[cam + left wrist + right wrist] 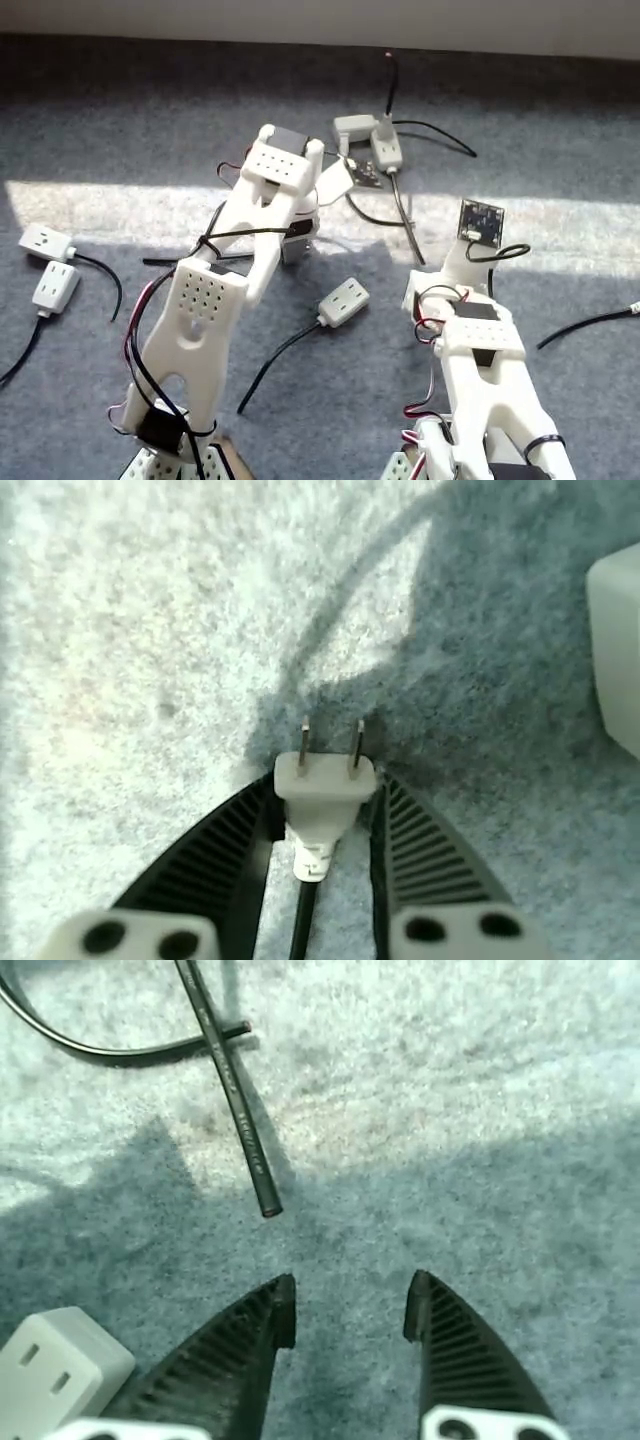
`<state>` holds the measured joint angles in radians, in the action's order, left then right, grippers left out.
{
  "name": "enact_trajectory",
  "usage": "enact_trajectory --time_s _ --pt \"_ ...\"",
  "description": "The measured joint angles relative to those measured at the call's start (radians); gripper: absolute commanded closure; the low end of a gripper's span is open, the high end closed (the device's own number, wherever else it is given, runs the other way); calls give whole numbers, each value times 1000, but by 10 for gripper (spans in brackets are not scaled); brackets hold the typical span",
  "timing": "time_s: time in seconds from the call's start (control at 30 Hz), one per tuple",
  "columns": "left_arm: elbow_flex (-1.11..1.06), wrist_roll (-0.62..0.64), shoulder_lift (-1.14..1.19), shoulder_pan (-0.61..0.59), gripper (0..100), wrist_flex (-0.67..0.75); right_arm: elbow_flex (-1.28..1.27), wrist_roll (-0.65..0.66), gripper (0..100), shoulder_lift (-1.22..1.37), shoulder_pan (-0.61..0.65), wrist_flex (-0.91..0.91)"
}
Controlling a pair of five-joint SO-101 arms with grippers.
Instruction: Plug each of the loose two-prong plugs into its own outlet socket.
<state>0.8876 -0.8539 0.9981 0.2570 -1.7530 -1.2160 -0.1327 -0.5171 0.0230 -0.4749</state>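
Observation:
A white two-prong plug (325,785) on a black cord sits between the fingers of my left gripper (325,795), which is shut on it just above the grey carpet, prongs pointing away from the wrist. A white outlet socket (618,645) lies off to one side of the plug. In the high view the left arm (275,195) reaches to the middle of the carpet, and a socket (343,300) lies in front of it. My right gripper (350,1308) hangs open over bare carpet with nothing in it, a white socket (55,1370) beside one finger.
Two sockets (48,262) lie at the far left and two more white blocks (370,138) at the back. Black cables (400,205) cross the carpet between the arms. A loose cable end (240,1090) lies ahead of the right gripper.

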Motion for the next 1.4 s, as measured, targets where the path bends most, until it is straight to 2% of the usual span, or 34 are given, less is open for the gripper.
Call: enact_trajectory --time_s 0.23,0.53,0.73,0.83,1.0,1.17,1.27,1.4 --pt "6 18 -31 0 995 3 0 0 808 0 0 23" --pt "9 207 -377 11 995 6 0 -37 808 0 -37 28" --pt "9 443 -568 32 995 0 0 -74 808 0 -66 29" --pt "-46 508 -634 25 995 0 0 -74 808 0 -72 29" --pt "-239 523 -769 54 995 15 0 -74 808 0 -68 29" --pt "-502 523 -1026 155 995 118 0 -74 808 0 -68 29" --pt "-766 523 -1232 167 996 262 0 -74 808 0 -68 29" --pt "-1264 525 -1525 166 996 585 0 -74 808 0 -68 29"
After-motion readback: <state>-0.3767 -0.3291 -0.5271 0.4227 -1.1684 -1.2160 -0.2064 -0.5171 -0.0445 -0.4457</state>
